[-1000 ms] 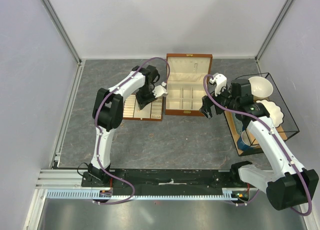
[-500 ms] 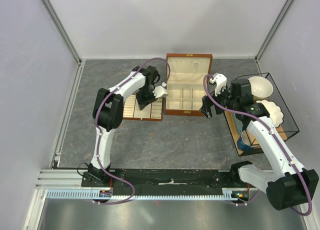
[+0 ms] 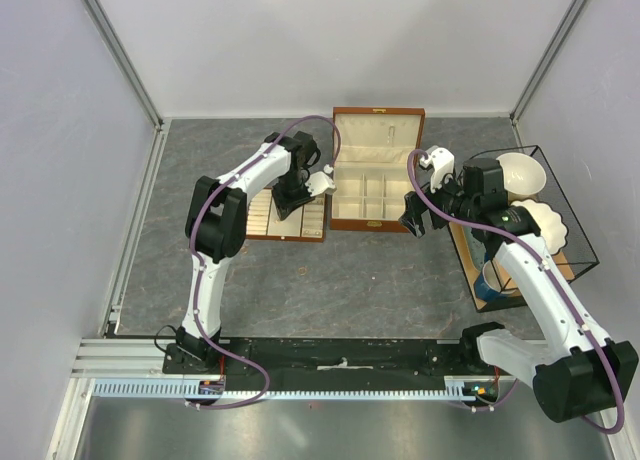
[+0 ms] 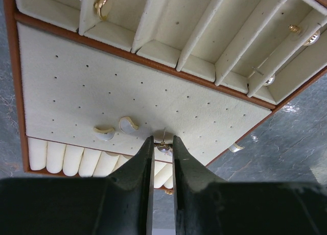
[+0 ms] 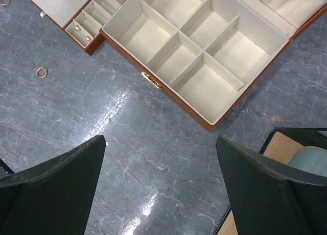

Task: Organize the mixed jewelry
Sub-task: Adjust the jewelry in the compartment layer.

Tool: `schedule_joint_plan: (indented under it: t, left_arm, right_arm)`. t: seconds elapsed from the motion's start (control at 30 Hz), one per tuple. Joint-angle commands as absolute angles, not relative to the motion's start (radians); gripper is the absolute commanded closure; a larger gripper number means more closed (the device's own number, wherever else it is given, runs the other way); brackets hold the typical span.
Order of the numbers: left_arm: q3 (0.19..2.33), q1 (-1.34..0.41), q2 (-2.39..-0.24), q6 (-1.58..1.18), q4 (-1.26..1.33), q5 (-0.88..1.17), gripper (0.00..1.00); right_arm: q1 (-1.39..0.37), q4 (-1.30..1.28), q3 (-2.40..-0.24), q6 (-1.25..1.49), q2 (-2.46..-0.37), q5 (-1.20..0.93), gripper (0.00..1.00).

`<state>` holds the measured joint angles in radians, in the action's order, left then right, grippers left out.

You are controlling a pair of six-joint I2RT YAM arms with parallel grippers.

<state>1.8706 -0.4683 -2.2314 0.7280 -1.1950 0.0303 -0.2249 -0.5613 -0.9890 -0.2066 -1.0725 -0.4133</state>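
My left gripper (image 4: 163, 143) is over the flat cream slotted tray (image 4: 66, 81), jaws nearly shut on a tiny stud earring (image 4: 164, 147) at the perforated pad's near edge. Two pale gold-rimmed earrings (image 4: 104, 132) lie on the pad beside it. A gold hoop (image 4: 102, 5) and small pieces (image 4: 311, 38) sit in the tray's compartments. One pale piece (image 4: 236, 147) lies on the table beside the tray. My right gripper (image 5: 159, 140) is open and empty above bare table, near the wooden box (image 5: 204, 46). A gold ring (image 5: 41, 71) lies on the table.
In the top view the tray (image 3: 262, 220) lies left of the open wooden box (image 3: 375, 185), whose compartments look empty. A black wire rack (image 3: 560, 220) with white bowls and a blue cup (image 3: 490, 280) stands at the right, close to my right arm.
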Motion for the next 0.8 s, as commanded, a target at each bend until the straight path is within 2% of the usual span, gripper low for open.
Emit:
schedule_joint_plan:
  t: [0.0, 0.77]
  left_arm:
    - [1.899, -0.476, -2.237, 0.756, -1.189, 0.034, 0.89]
    - [1.931, -0.469, -2.223, 0.769, -1.218, 0.064, 0.90]
  right_arm:
    - [-0.222, -0.540, -1.000, -0.212, -1.052, -0.425, 0.02]
    - [-0.222, -0.541, -1.009, -0.212, -1.068, -0.431, 0.02]
